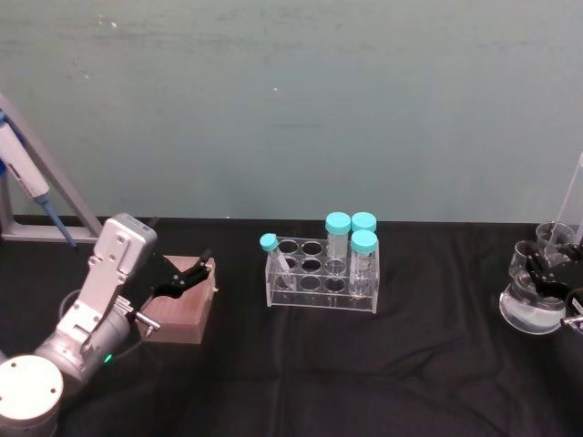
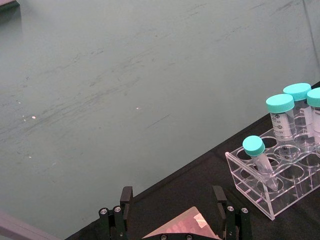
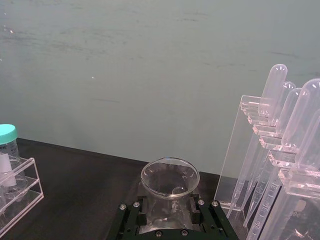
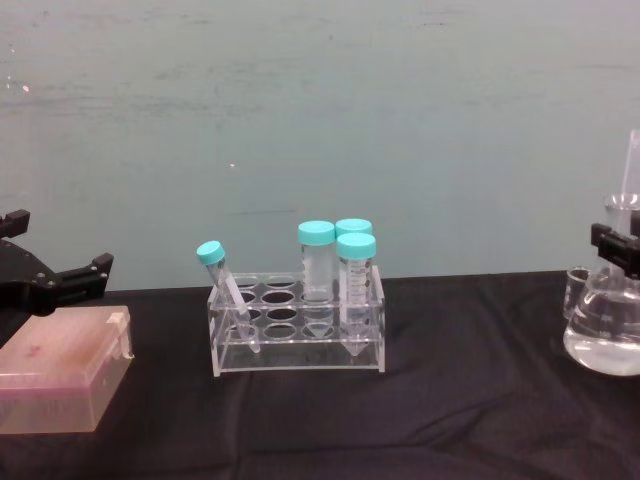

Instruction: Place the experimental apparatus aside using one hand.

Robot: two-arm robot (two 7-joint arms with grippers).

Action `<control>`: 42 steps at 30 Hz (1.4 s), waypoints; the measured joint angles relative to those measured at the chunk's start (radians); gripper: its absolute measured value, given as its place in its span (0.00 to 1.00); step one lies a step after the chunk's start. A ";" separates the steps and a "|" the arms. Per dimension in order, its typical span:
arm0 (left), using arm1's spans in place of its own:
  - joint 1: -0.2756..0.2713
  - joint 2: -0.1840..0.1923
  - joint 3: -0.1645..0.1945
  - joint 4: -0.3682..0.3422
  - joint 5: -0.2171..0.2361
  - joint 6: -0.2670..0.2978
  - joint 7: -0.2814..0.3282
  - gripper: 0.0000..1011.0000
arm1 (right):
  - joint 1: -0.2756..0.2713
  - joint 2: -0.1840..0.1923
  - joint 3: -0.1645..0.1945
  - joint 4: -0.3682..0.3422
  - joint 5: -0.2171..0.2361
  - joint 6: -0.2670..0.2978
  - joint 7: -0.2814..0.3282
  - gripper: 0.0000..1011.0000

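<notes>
At the table's far right, a glass conical flask (image 1: 530,309) (image 4: 603,340) holding clear liquid stands on the black cloth. My right gripper (image 1: 549,267) (image 4: 618,247) is shut around its neck. In the right wrist view the flask's mouth (image 3: 169,176) sits between the black fingers (image 3: 131,216). The clear acrylic stand of long pipettes (image 3: 280,160) (image 1: 570,196) rises right beside the flask. A small glass beaker (image 4: 577,290) stands just left of the flask. My left gripper (image 1: 193,270) (image 2: 172,200) (image 4: 62,240) hangs open over a pink box at the left.
A clear rack (image 1: 321,275) (image 4: 298,322) (image 2: 280,175) with teal-capped tubes stands mid-table. The pink box (image 1: 185,305) (image 4: 60,380) lies at the left. A blue-tipped pipettor on a grey stand (image 1: 25,182) is at the far left. A green wall closes the back.
</notes>
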 joint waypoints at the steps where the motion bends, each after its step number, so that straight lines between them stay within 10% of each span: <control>1: 0.000 0.000 0.000 0.000 0.000 0.000 0.000 0.99 | 0.002 -0.001 0.001 0.003 -0.001 0.000 0.000 0.45; 42: 0.000 0.000 0.000 0.000 0.000 0.000 0.000 0.99 | 0.017 -0.017 0.020 0.032 0.000 0.005 0.019 0.45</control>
